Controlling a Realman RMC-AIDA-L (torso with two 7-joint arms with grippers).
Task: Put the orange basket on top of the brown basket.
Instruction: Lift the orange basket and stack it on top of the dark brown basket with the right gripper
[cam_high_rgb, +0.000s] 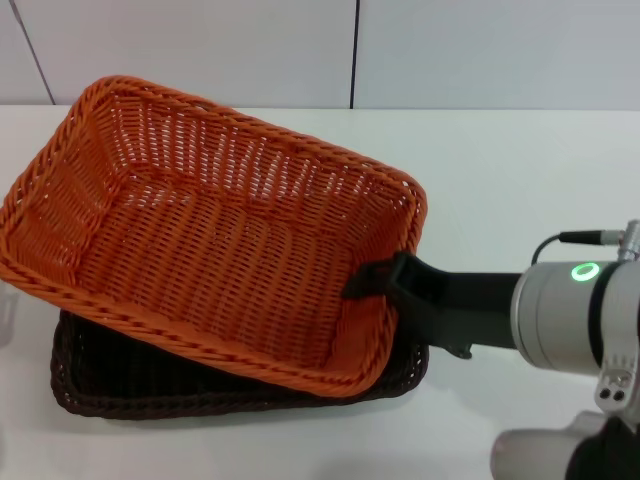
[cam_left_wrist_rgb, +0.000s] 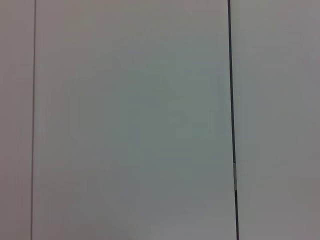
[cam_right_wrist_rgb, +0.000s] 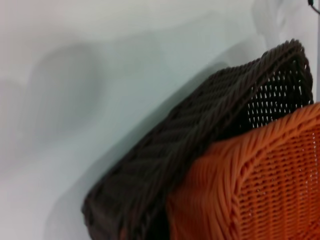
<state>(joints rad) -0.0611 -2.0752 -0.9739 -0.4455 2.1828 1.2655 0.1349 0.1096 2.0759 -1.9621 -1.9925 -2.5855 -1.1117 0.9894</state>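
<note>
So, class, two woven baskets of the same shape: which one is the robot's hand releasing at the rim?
The orange basket. The right hand is opening at its rim, and it sits tilted on the brown basket, which lies flat beneath.

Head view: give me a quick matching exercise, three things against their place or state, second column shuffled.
Column 1:
1. orange basket
2. brown basket
3. right gripper

Column 2:
A. flat on the white table, mostly covered
B. at the basket's near-right rim, fingers opening around it
C. tilted, far-left side raised, sitting in the other basket

Pairs: 1-C, 2-A, 3-B

The left gripper is out of sight.
</note>
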